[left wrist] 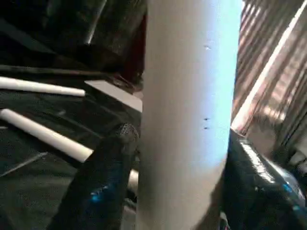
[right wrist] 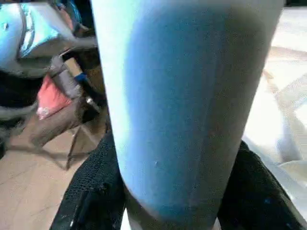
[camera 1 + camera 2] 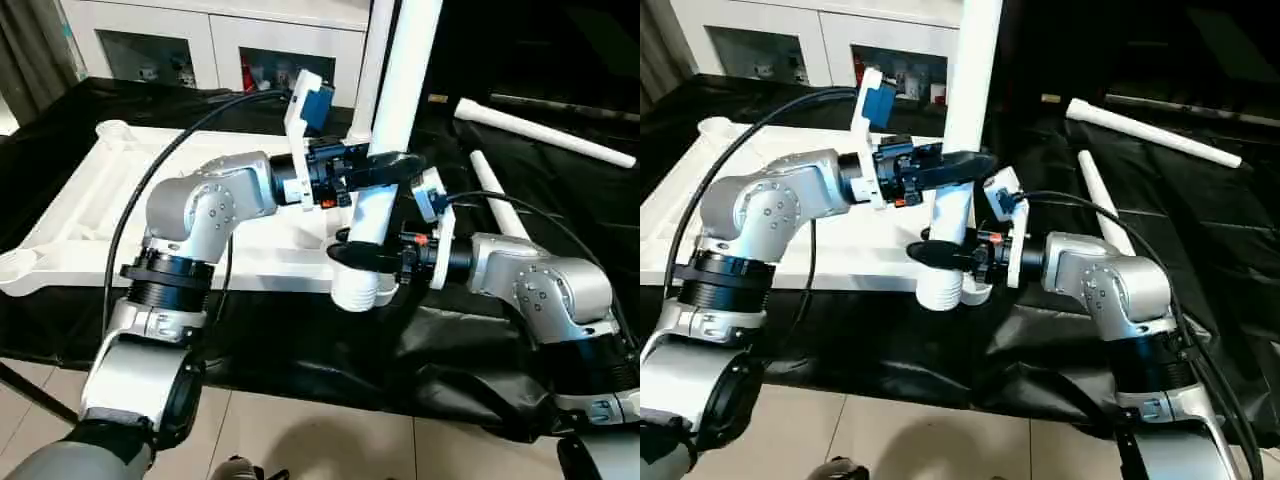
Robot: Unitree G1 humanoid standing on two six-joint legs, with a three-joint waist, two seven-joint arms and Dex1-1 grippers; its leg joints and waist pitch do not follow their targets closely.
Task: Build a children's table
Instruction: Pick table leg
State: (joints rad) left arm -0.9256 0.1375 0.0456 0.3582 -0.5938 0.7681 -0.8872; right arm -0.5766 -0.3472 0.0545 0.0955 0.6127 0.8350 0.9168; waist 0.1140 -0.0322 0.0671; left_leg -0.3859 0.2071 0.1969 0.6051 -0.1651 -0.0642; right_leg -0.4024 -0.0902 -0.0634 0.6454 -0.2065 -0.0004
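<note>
The children's table top [image 3: 90,200] lies upside down on the black cloth, ribbed side up, with round sockets at its corners. A white leg [image 3: 405,90] is held in the air over its near right corner, wide end down. My left gripper [image 3: 385,165] reaches in from the left, its black fingers [image 1: 108,177] pressed against both sides of the leg. Lower down, my right gripper [image 3: 362,255] comes in from the right, and its fingers [image 2: 96,191] clasp the leg's thick base. Two loose legs [image 3: 545,130] [image 3: 495,200] lie on the cloth to the right.
Another white tube [image 3: 372,60] stands upright just behind the held leg. A white cabinet [image 3: 230,40] with glass doors runs along the back. The black cloth [image 3: 300,340] hangs over the front edge of the work surface, above a tiled floor.
</note>
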